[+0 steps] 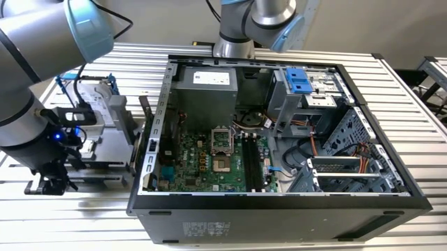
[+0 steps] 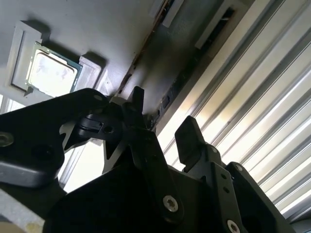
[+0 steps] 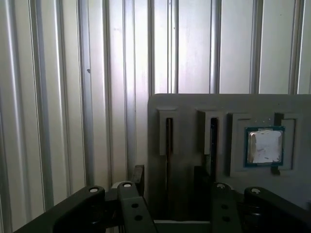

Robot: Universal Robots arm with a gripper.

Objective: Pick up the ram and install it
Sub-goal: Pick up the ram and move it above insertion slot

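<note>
At the exterior view's left, the gripper (image 1: 50, 184) hangs low beside the open computer case (image 1: 279, 203). Its fingers (image 3: 138, 174) stand apart, empty, over the grey holder (image 3: 194, 104), where the ram (image 3: 214, 141) stands on edge beside the processor chip (image 3: 265, 147).

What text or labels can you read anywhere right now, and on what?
No text can be read at the moment.
White label on the power supply: print too small to read.
Front label on the case: too blurred.
Stickers on the drive bay: too small.
Chip: glare, no legible marks.
</note>
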